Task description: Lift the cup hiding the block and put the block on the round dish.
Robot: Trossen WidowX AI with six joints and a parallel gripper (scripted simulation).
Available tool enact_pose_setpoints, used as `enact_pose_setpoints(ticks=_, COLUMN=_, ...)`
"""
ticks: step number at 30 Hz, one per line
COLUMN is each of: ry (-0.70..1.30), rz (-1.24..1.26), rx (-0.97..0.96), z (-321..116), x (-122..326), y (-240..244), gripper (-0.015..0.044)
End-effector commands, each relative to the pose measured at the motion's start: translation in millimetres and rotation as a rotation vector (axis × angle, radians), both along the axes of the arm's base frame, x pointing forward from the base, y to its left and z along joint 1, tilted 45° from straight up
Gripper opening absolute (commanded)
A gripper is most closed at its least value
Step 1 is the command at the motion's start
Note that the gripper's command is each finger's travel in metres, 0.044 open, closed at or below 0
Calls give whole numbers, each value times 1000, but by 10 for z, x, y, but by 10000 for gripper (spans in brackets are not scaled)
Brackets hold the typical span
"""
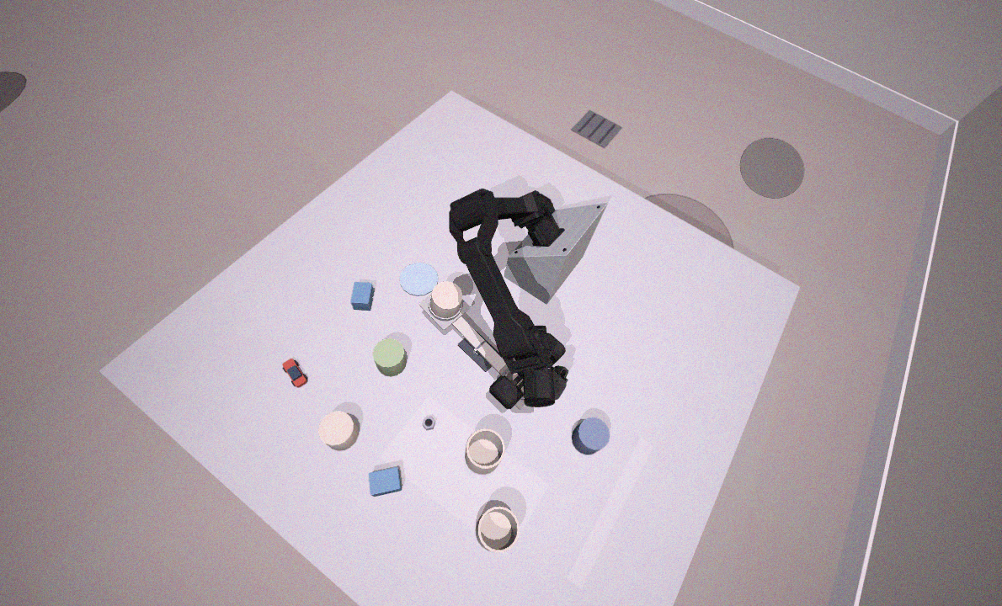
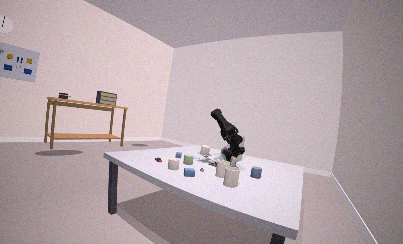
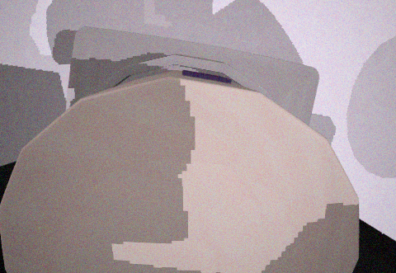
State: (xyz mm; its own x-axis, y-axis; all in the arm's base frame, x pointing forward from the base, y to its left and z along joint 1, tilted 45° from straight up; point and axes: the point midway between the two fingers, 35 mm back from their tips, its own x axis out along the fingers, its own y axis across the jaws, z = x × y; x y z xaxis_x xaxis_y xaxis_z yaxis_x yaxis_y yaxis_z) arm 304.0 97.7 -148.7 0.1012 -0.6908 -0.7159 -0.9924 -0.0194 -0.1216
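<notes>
The end effector (image 1: pixel 521 387) (image 2: pixel 233 158) (image 3: pixel 181 184) pinches one cup (image 2: pixel 233 162) (image 3: pixel 177 174) between its fingers; the other cup (image 1: pixel 445 298) (image 2: pixel 205 149) stands well apart on the balance's (image 1: pixel 468 333) (image 2: pixel 208 157) raised end.

A red toy car (image 1: pixel 294 373) (image 2: pixel 158 159) sits beyond the green cylinder (image 1: pixel 390 357) (image 2: pixel 188 159), well apart from the dark blue cylinder (image 1: pixel 590 436) (image 2: pixel 256 172).

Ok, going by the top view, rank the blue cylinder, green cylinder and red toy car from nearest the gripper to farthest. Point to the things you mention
1. Blue cylinder (image 1: pixel 591 435) (image 2: pixel 256 172), lower right.
2. Green cylinder (image 1: pixel 390 356) (image 2: pixel 188 159), left.
3. Red toy car (image 1: pixel 294 373) (image 2: pixel 158 159), far left.
</notes>
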Motion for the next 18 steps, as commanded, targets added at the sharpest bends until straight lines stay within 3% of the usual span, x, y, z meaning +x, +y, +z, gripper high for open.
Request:
enact_pose_setpoints(ticks=1, ry=-5, rz=2, rx=5, z=37, x=11, y=61, gripper=0)
enact_pose_setpoints(ticks=18, ry=-4, rz=2, rx=7, z=175, x=12, y=218, gripper=0)
